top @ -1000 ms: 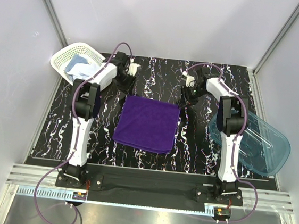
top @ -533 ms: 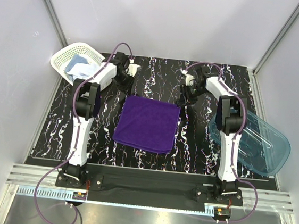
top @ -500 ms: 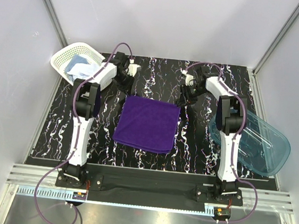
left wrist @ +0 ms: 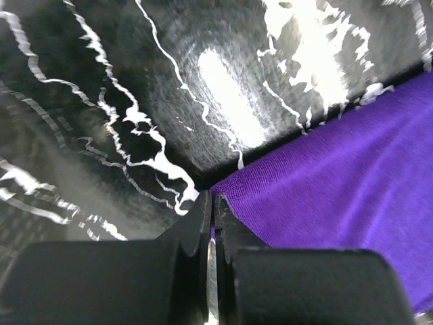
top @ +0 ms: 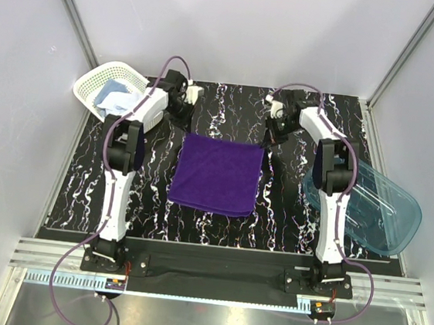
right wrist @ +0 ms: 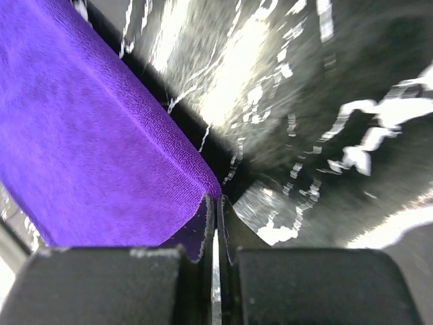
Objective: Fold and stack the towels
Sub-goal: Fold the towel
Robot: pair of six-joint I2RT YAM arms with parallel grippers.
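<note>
The left gripper is closed, and its two black fingers pinch the far left corner of the deep purple cloth towel. From this gripper the purple cloth spreads to the right and toward the arm bases. The right gripper is closed too, on the far right corner of the same towel, and the cloth spreads from it to the left. In both wrist views the corner sits right between the fingertips.

One second ago both grippers stood partly open just behind these corners, and the towel lay flat and a little turned on the black white-veined table. Now the far edge runs almost straight between the two grippers. The near edge lies further from the arm bases than before, but the towel looks about as long from front to back.

The white lattice plastic basket is to the left of the left gripper, with a light blue cloth in it. The translucent blue plastic tub is to the right of the right gripper, nearer the arm bases. Both are where they were.
</note>
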